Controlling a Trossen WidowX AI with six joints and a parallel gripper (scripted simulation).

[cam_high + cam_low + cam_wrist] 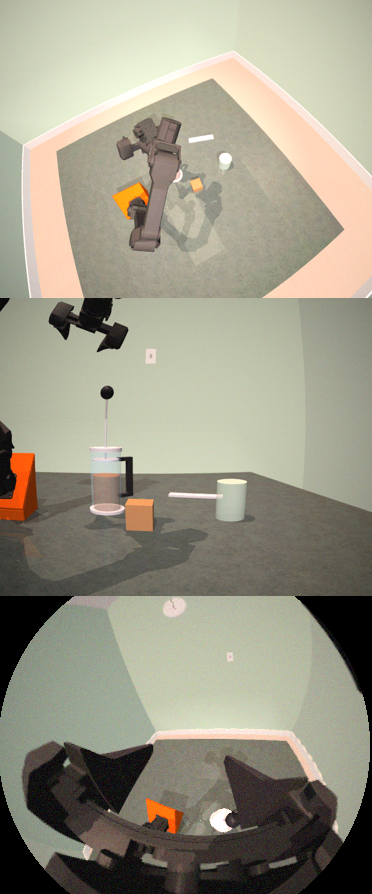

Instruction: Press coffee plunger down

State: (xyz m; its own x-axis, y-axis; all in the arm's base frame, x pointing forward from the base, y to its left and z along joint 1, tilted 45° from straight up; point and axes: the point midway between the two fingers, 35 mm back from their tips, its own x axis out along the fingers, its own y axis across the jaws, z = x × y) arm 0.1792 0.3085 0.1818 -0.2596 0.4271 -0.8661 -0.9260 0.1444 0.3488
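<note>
From the top, the arm (156,189) covers most of the press (178,176), leaving only a sliver of its base showing; an orange cube (196,184) lies just beside it, a white cup (225,160) and a flat white strip (200,138) farther off, all on a grey mat (263,201) with a peach border. From the exterior, the press (106,481) stands upright, its plunger (106,392) raised high, and the gripper (83,335) hangs above it with fingers spread wide, holding nothing. The cube (139,514) stands a little apart from the base; the cup (231,499) stands well apart, with open mat to the right. From the wrist, the dark knob (231,818) shows between the fingers, with an orange wedge (164,815) to its left.
</note>
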